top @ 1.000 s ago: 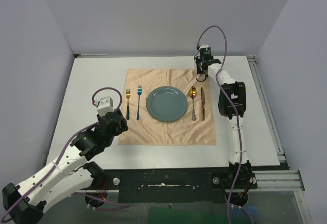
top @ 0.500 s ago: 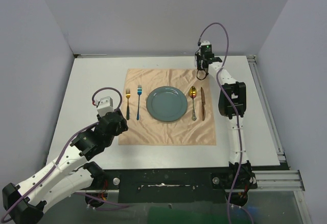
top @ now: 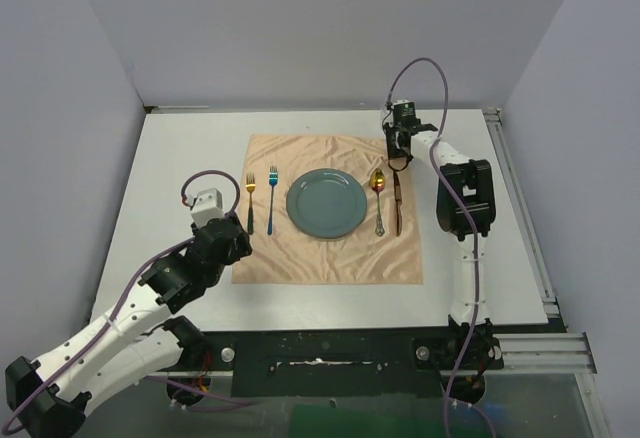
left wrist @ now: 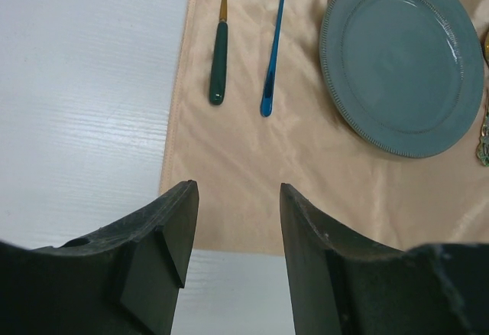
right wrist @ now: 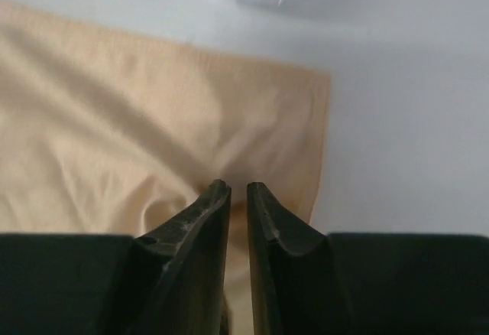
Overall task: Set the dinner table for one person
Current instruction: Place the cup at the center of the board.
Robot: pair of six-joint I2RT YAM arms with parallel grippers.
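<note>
- dinner table (top: pixel 170 168) was white and flat with rails at its right and near edges, filling most of the top view under everything else.
- peach cloth (top: pixel 330 253) lay wrinkled on the middle of the table.
- teal plate (top: pixel 327 203) sat on the centre of the cloth.
- gold fork (top: pixel 250 203) with a dark green handle and blue fork (top: pixel 271 198) lay side by side left of the plate, tines pointing far, apart from each other and from the plate.
- spoon (top: pixel 380 208) with a gold bowl lay just right of the plate, bowl at the far end.
- knife (top: pixel 398 208) lay just right of the spoon, parallel to it, near the cloth's right edge.
- left gripper (left wrist: pixel 237 188) was at the cloth's near left corner, close to the fork handles.
- its fingers were part open with nothing between them; the wrist view showed cloth and its near edge through the gap.
- right gripper (right wrist: pixel 237 190) was at the cloth's far right corner, at the far end of the knife.
- its fingers were almost together, with a thin slit between them and nothing pinched; cloth showed through the slit.
- could not tell if the right fingertips touched the cloth or the knife.
- right wrist view showed the cloth corner ahead with a clear object on the table past it.
</note>
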